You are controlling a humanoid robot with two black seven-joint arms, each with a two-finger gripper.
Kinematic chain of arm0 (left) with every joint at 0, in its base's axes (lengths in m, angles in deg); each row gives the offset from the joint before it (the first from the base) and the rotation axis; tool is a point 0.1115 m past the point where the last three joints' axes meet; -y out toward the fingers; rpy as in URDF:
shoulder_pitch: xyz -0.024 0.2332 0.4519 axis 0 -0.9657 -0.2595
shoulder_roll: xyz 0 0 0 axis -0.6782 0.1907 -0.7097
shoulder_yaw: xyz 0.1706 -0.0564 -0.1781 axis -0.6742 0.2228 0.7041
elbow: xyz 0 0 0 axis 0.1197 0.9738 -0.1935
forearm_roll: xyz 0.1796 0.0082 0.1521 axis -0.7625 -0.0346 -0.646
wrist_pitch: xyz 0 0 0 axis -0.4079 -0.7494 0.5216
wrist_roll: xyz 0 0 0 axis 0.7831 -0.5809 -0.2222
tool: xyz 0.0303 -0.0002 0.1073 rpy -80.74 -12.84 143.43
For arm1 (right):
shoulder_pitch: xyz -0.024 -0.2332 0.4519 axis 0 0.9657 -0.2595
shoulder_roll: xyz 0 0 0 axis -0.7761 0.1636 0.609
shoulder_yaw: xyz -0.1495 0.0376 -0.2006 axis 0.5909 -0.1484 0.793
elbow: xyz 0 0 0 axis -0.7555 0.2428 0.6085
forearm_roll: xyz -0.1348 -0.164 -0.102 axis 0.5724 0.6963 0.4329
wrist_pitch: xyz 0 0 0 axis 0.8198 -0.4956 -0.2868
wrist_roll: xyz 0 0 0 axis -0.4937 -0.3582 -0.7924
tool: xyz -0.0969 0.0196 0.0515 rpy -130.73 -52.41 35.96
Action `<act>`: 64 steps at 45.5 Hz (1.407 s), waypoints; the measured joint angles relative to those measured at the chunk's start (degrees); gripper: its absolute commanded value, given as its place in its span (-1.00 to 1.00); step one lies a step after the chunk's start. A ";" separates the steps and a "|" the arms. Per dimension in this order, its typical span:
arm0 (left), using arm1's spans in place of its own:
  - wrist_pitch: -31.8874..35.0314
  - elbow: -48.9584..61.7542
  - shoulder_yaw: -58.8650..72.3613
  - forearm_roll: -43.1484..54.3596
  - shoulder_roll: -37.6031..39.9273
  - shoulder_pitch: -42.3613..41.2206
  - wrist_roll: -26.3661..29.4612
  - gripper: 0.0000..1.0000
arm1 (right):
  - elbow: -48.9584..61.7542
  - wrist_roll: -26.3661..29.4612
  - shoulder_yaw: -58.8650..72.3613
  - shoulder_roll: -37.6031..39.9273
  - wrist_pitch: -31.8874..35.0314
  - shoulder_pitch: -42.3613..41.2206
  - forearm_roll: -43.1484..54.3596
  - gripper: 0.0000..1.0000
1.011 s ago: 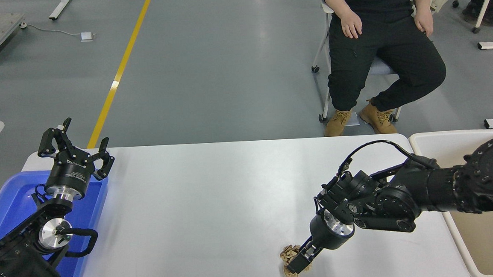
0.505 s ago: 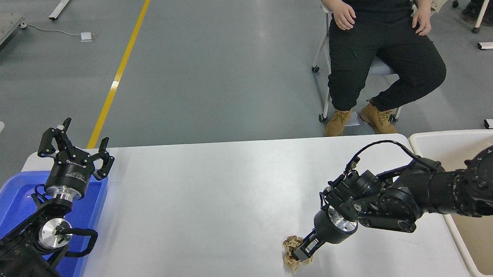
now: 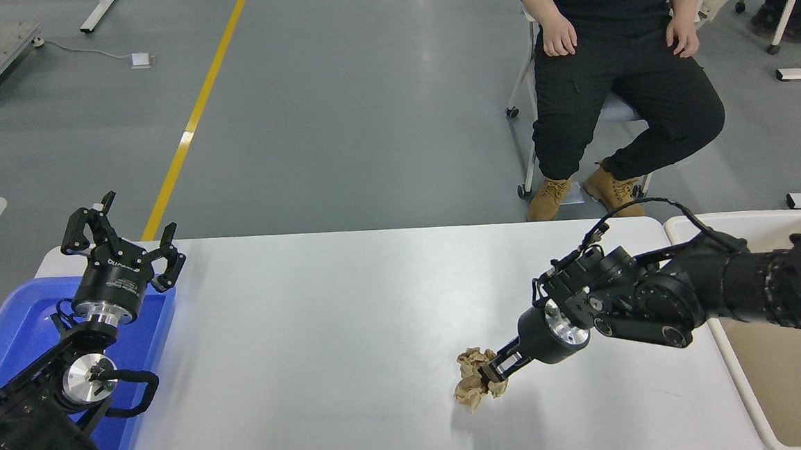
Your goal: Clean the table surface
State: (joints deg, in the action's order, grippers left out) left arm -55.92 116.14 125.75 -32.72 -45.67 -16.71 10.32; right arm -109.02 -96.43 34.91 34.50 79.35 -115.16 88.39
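Counter [image 3: 324, 341]: a wide, matte white tabletop with rounded corners, filling the lower middle of the view; this is the surface to be cleaned.
Paper wad [image 3: 476, 386]: a crumpled brown ball, right of centre and near the front edge, with a faint shadow on the counter beneath it.
Right end effector [image 3: 494, 371]: reaches in from the right edge on a black arm, pointing left and down, its fingers clamped on the right side of the paper wad.
Left end effector [image 3: 121, 236]: parked at the lower left, pointing up and away, fingers spread apart and holding nothing, above the far edge of the blue tray.
Blue tray [image 3: 11, 332]: sits at the counter's left end, partly hidden by the left arm.
Beige bin [image 3: 785, 368]: stands just beside the counter's right end, under the right arm.
Person [image 3: 620, 65]: seated on a chair beyond the far side, dressed in black with tan boots, hands resting on the thighs.
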 measured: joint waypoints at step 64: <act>0.00 -0.01 0.00 0.00 0.03 0.00 0.00 1.00 | 55.50 0.49 -22.05 10.97 5.14 -0.90 -38.33 -1.00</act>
State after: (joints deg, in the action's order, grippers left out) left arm -55.92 116.13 125.75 -32.72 -45.64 -16.71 10.32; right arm -53.52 -95.93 12.86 45.47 84.48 -116.06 50.06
